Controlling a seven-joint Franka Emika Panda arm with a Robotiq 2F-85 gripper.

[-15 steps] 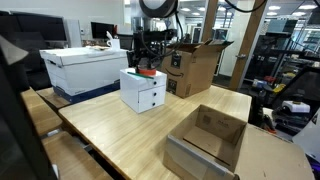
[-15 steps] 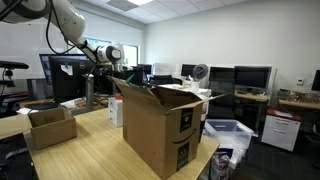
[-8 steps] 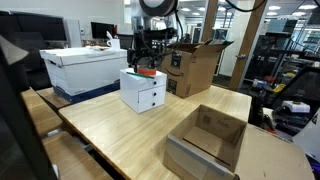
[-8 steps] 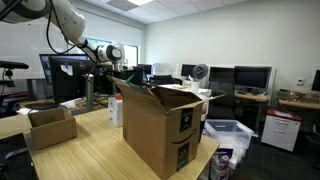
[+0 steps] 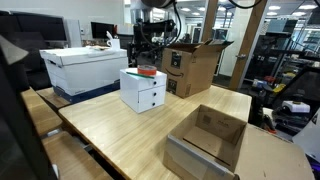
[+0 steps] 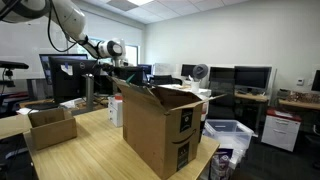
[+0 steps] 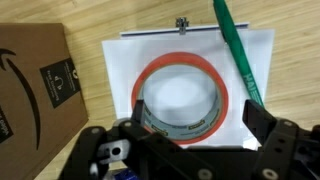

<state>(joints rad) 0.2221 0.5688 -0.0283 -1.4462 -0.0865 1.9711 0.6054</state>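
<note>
Since the earlier frames the gripper has lifted a little off the top of the drawer unit and its jaws have spread; now they stand wide apart with nothing between them. In the wrist view the gripper hangs straight over the tape roll, with one finger at the lower left of the roll and the other at the lower right, both clear of it as far as can be seen. The orange tape roll lies flat on the white top of the drawer unit, a little right of centre in that frame. A green pen lies just beside the roll, running from the top centre down toward the right edge; contact between the two cannot be told. In an exterior view the tape roll shows as a thin orange strip on top of the drawer unit, upper centre of the frame. The drawer unit stands on the wooden surface. A cardboard box stands just to its right, a white storage box to its left, and an open box at the lower right, well apart.
</note>
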